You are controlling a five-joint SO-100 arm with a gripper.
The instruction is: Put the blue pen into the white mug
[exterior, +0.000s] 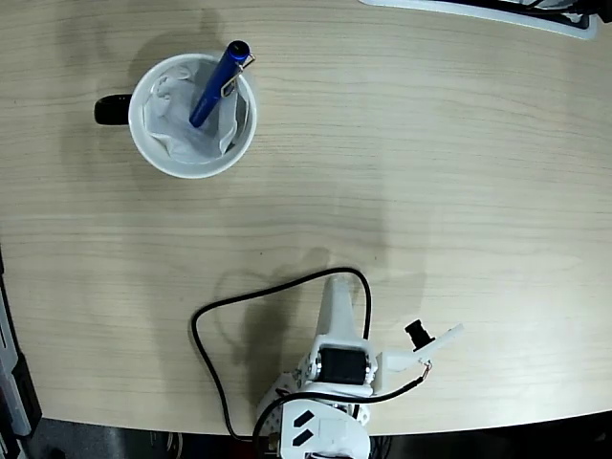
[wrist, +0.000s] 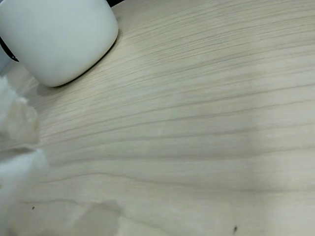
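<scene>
The white mug [exterior: 192, 115] stands at the table's upper left in the fixed view, its black handle [exterior: 113, 110] pointing left and crumpled white paper lining it. The blue pen [exterior: 218, 84] stands tilted inside the mug, its capped end with the silver clip leaning over the upper right rim. My gripper [exterior: 337, 285] is far from both, low at the middle of the table, pointing toward the far side; its jaws look shut with nothing in them. In the wrist view the mug [wrist: 59, 34] shows at the top left, and a blurred white finger [wrist: 17, 162] sits at the left edge.
A black cable [exterior: 206, 330] loops on the table left of the arm's base [exterior: 325, 411]. The wrist camera bracket [exterior: 421, 344] sticks out to the right. A white-edged object [exterior: 497, 11] lies at the far right edge. Bare wood lies between gripper and mug.
</scene>
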